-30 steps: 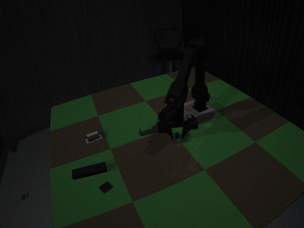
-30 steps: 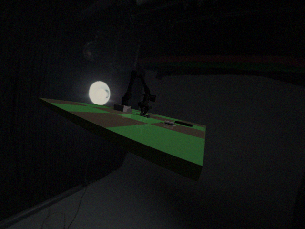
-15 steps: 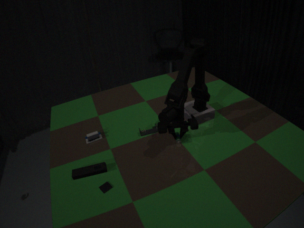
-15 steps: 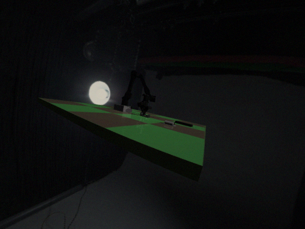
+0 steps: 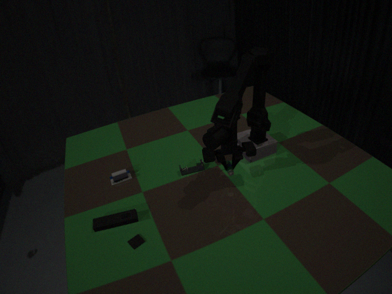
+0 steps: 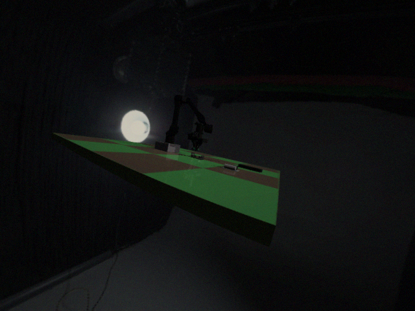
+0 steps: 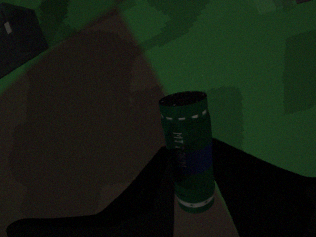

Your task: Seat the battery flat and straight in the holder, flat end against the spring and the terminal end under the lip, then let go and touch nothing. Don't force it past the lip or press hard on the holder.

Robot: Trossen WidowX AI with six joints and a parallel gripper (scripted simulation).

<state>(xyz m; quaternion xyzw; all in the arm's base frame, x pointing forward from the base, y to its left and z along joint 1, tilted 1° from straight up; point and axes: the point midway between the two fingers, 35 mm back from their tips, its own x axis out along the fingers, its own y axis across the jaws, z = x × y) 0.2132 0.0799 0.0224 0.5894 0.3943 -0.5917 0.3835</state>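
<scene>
The battery (image 7: 190, 155) (image 5: 230, 172) is a green cylinder with a blue band and white marks. It lies between the fingertips above the table. My gripper (image 7: 189, 149) (image 5: 229, 167) (image 6: 196, 149) is shut on the battery, one dark finger at each side near its middle. The holder (image 5: 192, 169) (image 6: 196, 156) is a small dark tray with raised ends, empty, standing to the left of the gripper in the top view. Part of a dark block, likely the holder, shows in the wrist view's top left corner. The spring and lip are too dark to tell apart.
A white and grey block on a white plate (image 5: 120, 176) (image 6: 230, 166) stands left of the holder. A long black bar (image 5: 115, 220) (image 6: 249, 168) and a small black square (image 5: 136, 241) lie farther toward the front left. The arm's pale base (image 5: 260, 149) (image 6: 166, 147) is behind the gripper.
</scene>
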